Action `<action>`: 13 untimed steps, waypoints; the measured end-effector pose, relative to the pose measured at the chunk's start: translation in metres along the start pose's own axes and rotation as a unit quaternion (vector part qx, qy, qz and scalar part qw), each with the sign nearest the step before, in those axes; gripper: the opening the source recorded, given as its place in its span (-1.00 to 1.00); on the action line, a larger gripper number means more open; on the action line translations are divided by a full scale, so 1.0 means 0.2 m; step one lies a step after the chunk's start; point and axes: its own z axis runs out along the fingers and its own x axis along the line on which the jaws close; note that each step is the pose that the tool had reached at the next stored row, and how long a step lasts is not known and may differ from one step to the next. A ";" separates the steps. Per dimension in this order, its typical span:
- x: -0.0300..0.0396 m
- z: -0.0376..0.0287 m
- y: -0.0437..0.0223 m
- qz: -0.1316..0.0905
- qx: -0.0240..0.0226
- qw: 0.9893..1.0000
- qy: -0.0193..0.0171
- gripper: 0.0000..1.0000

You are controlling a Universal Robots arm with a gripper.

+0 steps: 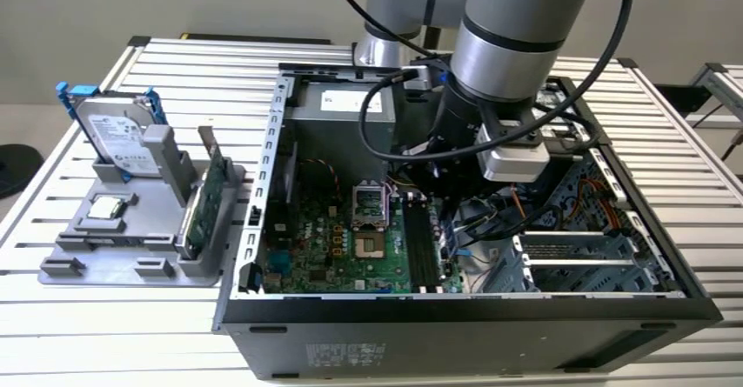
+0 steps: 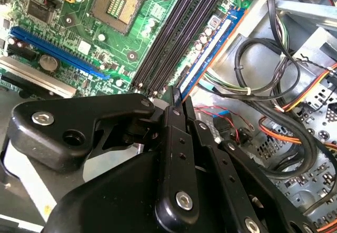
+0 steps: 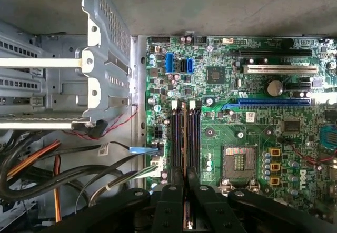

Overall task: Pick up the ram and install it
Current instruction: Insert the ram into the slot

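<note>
Now the work is well into the install step, over the slatted metal tabletop (image 1: 650, 100), inside the open black computer case (image 1: 465, 317), where the grey robot arm (image 1: 523, 13) reaches down towards the green motherboard (image 1: 337, 248). In the first wrist view the black claw (image 3: 185, 188) is clamped on the ram (image 3: 185, 138), a long, thin memory stick seen edge-on. It lies in line with the row of long black memory slots (image 3: 195, 133), between two of them. Whether it is already pressed home or only resting over its slot I cannot tell.

As I judge it, the next move calls for a straight push down with the stick kept parallel to the slot, since any tilt would jam one end.

As for what holds what, the case also carries a perforated metal drive cage (image 3: 105, 59) and a tangle of black, orange and red cables (image 2: 263, 85). Beside the case, on the exterior view's left, a grey moulded holder (image 1: 70, 270) keeps a silver hard drive with blue rails (image 1: 117, 135) upright, a wide green expansion card (image 1: 204, 213) on edge, and a small square silver chip (image 1: 107, 206) lying flat
</note>
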 end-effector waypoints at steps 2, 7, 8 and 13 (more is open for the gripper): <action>0.000 0.005 0.000 0.006 0.000 1.000 0.000 -1.00; 0.001 0.009 0.000 0.011 0.000 1.000 -0.001 -1.00; 0.001 0.010 0.000 0.011 0.000 1.000 -0.001 -1.00; 0.001 0.017 -0.001 0.011 0.000 1.000 0.000 -1.00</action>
